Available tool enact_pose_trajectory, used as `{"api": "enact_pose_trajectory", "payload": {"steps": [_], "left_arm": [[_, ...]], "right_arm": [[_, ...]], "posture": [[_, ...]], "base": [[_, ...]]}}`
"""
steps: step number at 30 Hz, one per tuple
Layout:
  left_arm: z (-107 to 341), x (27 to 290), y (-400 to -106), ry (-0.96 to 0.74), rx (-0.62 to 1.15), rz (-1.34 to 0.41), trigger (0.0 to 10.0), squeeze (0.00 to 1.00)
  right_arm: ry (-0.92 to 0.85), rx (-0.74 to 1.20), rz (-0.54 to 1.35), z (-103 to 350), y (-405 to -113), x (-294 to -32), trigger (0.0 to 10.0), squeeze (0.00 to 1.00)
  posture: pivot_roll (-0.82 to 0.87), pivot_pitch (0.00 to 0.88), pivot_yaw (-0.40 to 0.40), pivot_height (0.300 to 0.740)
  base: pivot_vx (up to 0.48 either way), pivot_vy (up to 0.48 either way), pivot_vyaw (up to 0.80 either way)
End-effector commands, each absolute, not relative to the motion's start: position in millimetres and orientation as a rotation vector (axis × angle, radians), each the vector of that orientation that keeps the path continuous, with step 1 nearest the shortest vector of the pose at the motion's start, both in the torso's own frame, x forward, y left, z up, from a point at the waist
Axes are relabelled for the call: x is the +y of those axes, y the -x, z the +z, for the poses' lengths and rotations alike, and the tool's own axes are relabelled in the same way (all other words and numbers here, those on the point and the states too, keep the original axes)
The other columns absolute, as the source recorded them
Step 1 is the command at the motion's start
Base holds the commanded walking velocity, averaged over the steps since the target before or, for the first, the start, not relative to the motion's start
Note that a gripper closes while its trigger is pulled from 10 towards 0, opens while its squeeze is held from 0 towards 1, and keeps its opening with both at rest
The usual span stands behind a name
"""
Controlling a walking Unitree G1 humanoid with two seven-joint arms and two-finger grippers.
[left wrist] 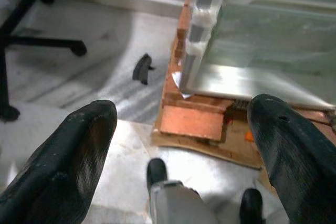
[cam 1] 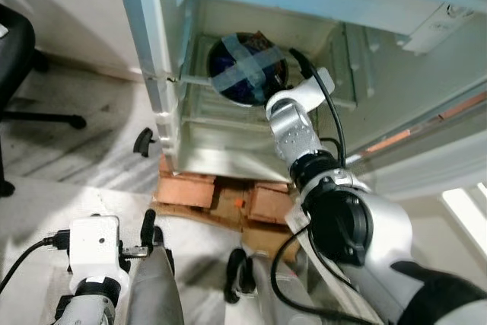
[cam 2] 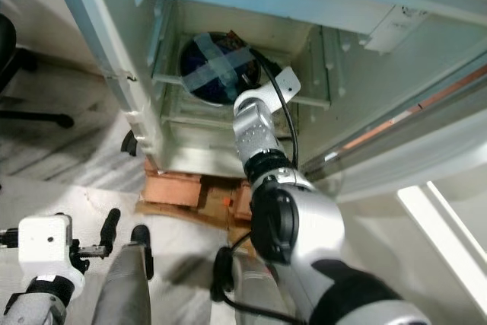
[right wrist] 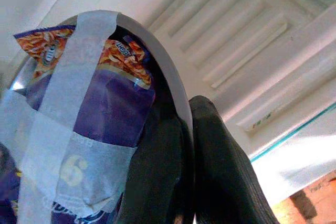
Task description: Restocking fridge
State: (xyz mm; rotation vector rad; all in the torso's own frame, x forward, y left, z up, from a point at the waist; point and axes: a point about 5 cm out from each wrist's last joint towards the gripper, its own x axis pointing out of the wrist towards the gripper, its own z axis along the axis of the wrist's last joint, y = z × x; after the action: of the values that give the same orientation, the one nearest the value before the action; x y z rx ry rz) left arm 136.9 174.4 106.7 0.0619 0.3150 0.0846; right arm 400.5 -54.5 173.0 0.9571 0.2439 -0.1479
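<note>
A metal bowl [cam 1: 247, 68] of purple and orange snack packets [right wrist: 105, 114], strapped with a cross of pale tape, is held tilted in the air inside the open fridge [cam 1: 228, 123]. My right arm reaches into the fridge, and my right gripper [right wrist: 189, 145] is shut on the bowl's rim [right wrist: 164, 72], one finger on each side of it. My left gripper [left wrist: 182, 109] hangs low over the floor in front of the fridge, open and holding nothing.
The fridge stands on red bricks [cam 1: 190, 188] and cardboard. Its pale door frame [cam 1: 156, 51] is at the left. A small black object [cam 1: 143, 141] lies on the marble floor, and an office chair [cam 1: 15, 51] stands far left.
</note>
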Motion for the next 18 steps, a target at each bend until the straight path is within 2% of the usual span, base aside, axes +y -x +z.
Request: {"api": "enact_pose_trajectory", "payload": {"steps": [1,9,10,11,18], "left_arm": [[105,171,-131,-0.058,0.345,0.088,10.0,0.0],[105,168,-128,-0.044,0.357,0.102,10.0,0.0],[105,167,-129,-0.041,0.358,0.104,10.0,0.0],[105,166,-129,-0.038,0.357,0.105,10.0,0.0],[104,164,-134,-0.028,0.351,0.113,10.0,0.0]], "right_arm": [[-1.018,0.308,-0.125,172,-393,-25,10.0,0.0],[-1.183,0.341,-0.08,189,-391,-2,10.0,0.0],[-1.213,0.338,-0.066,192,-391,1,10.0,0.15],[-1.235,0.335,-0.05,196,-391,5,10.0,1.0],[-1.392,0.332,0.07,210,-389,23,10.0,1.0]], "posture": [[0.28,0.448,-0.224,0.74],[0.28,0.449,-0.247,0.74],[0.28,0.449,-0.247,0.74],[0.28,0.447,-0.251,0.74],[0.27,0.437,-0.262,0.74]], "base": [[0.0,0.0,0.0],[0.0,0.0,0.0],[0.0,0.0,0.0],[0.0,0.0,0.0],[0.0,0.0,0.0]]}}
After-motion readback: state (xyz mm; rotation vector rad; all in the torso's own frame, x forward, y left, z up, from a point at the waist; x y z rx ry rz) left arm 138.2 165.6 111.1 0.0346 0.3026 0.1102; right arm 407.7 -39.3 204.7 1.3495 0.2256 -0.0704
